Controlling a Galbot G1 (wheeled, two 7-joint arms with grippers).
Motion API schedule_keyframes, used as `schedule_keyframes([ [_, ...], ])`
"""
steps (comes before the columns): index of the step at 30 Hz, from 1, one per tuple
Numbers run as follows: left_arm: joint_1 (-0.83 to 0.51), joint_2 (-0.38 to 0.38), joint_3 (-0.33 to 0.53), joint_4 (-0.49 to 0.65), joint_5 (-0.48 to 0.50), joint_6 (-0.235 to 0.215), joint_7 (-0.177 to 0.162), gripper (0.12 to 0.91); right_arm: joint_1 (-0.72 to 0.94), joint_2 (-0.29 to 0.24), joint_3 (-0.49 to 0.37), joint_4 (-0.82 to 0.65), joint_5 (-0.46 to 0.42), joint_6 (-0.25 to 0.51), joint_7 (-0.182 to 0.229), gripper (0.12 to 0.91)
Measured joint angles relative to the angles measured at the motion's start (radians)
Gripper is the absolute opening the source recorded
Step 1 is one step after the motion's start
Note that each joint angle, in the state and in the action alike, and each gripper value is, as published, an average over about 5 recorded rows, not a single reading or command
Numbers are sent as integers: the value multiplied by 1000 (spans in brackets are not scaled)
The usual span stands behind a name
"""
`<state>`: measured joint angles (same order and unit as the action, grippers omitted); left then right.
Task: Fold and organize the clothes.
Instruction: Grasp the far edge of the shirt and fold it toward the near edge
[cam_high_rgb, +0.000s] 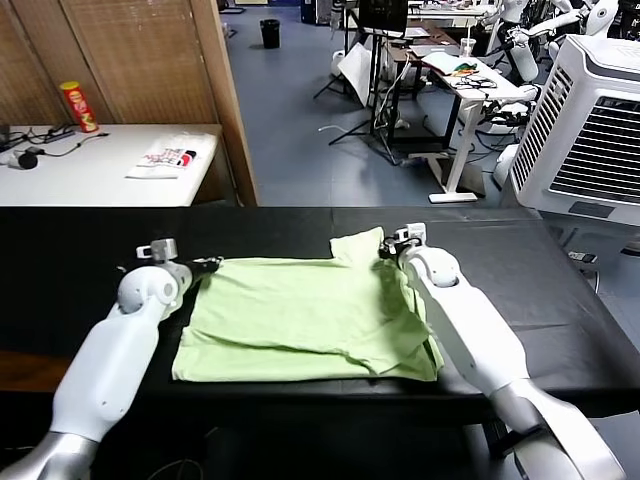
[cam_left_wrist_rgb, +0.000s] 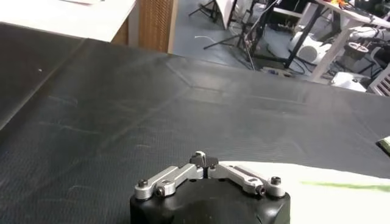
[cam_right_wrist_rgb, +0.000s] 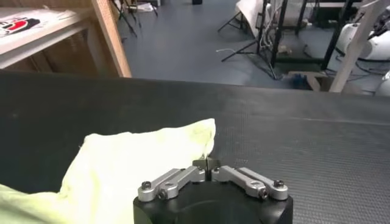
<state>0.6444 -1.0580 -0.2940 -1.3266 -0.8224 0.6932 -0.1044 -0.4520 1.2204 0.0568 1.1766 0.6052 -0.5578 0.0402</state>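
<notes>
While T-shirt (cam_high_rgb: 310, 320) lies flat on black surface (cam_high_rgb: 80, 260), with right sleeve poking toward far edge, you have both claws pinched shut at its far corners. Left claw (cam_high_rgb: 205, 265) looks clamped on far-left corner, fabric edge touching fingertips in its wrist view. Right claw (cam_high_rgb: 392, 248) is closed on fabric beside the sleeve. Lift both together and keep far hem taut and level. Draw straight toward near hem, so edges meet. Watch wrinkles near right arm; thin fabric likely bunches there.
</notes>
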Motion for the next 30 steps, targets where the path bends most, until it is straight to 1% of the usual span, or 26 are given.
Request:
schedule_keyframes([
  [6, 34, 31, -20, -68, -19, 0, -9, 125, -56, -55, 39, 146, 62, -19, 6, 123],
  [9, 64, 50, -37, -126, -32, 0, -17, 125, -86, -82, 59, 225, 98, -43, 21, 123],
  [13, 129, 80, -70, -229, -50, 2, -27, 125, -141, -123, 90, 336, 154, -98, 62, 123],
  [16, 194, 108, -101, -315, -66, 4, -30, 125, -192, -155, 114, 418, 192, -152, 99, 123],
  [18, 240, 129, -121, -369, -80, 6, -34, 125, -228, -174, 129, 470, 211, -174, 119, 123],
  [22, 325, 167, -158, -464, -106, 11, -54, 125, -308, -212, 157, 577, 240, -179, 148, 123],
  [25, 380, 190, -185, -523, -117, 12, -67, 125, -369, -240, 176, 654, 250, -179, 162, 123],
  [30, 475, 220, -241, -613, -118, 12, -75, 125, -467, -278, 200, 760, 256, -179, 189, 123],
])
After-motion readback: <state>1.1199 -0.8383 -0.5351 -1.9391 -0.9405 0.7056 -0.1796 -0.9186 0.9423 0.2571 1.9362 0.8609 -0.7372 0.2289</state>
